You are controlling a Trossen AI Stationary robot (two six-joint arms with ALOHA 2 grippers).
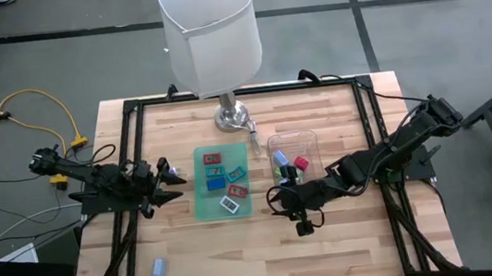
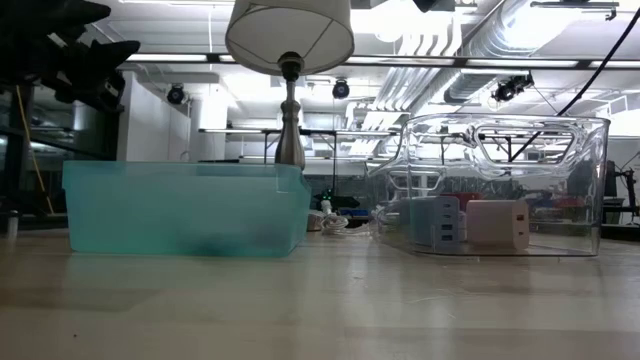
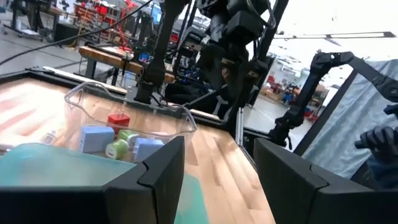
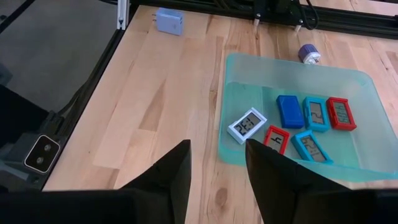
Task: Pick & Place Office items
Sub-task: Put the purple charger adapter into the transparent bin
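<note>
Wooden table (image 1: pixel 350 238): both spread claws, left (image 1: pixel 170 186), right (image 1: pixel 299 214), flank the office items (image 1: pixel 224 179).

Light: bright overhead room fixtures, even on the table (image 1: pixel 332 240)
Glare: washed-out ceiling, low view
Blur: left wrist view soft
Shadows: faint

Wooden table (image 1: pixel 193 246): lamp (image 1: pixel 232 116), teal tray (image 1: pixel 205 206), clear tray (image 1: pixel 306 138), light-blue piece (image 1: pixel 159 270).

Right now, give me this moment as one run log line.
left claw: open, beside teal translucent tray | right claw: open, empty, near clear plastic tray | light blue charger: loose on table
</note>
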